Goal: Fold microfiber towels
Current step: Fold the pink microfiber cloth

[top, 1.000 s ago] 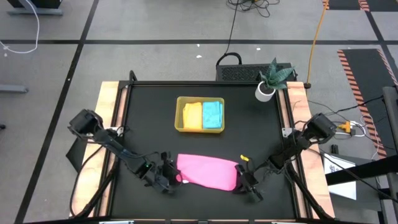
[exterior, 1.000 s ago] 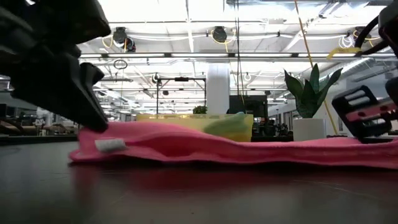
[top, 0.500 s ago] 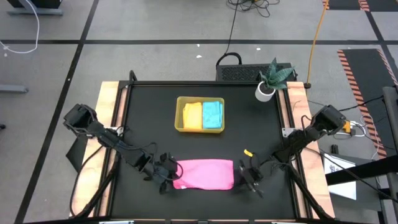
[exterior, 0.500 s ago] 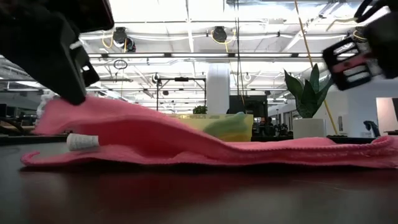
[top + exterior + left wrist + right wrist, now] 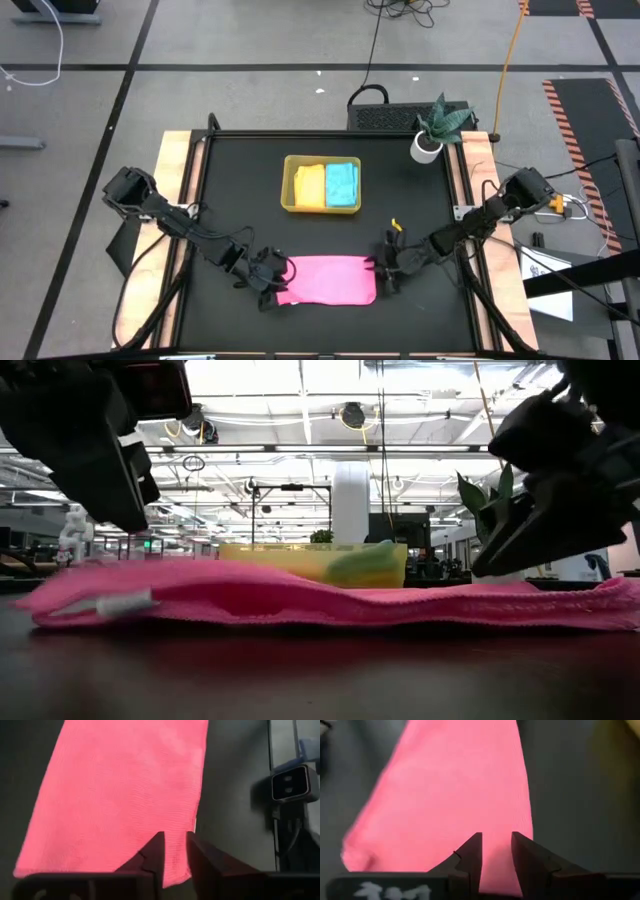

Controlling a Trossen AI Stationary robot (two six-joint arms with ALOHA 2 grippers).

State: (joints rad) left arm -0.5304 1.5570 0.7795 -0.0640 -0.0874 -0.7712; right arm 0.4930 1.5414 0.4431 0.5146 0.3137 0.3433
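The pink towel [image 5: 327, 280] is laid flat on the black table [image 5: 240, 200] at about 6 o'clock from the table's middle, already doubled over into a wide strip by the looks of it, with the white care tag [image 5: 112, 603] showing at one end in the low view. The left gripper [image 5: 270, 283] is parked at the strip's 9 o'clock end and the right gripper [image 5: 385, 277] at its 3 o'clock end. In each wrist view the fingers are parted a little with pink cloth visible in the gap, so the corners look released rather than pinched, though it can't be called for sure. The yellow towel [image 5: 310, 186] and the sky blue towel [image 5: 342, 184] are already sat folded in the yellow-green tray [image 5: 290, 200], up at 12 o'clock. So the first fold is probably being finished off here. Next, one short end would need to be pinched and carried across to the other end, edges kept lined up, before the towel gets dropped in the tray.
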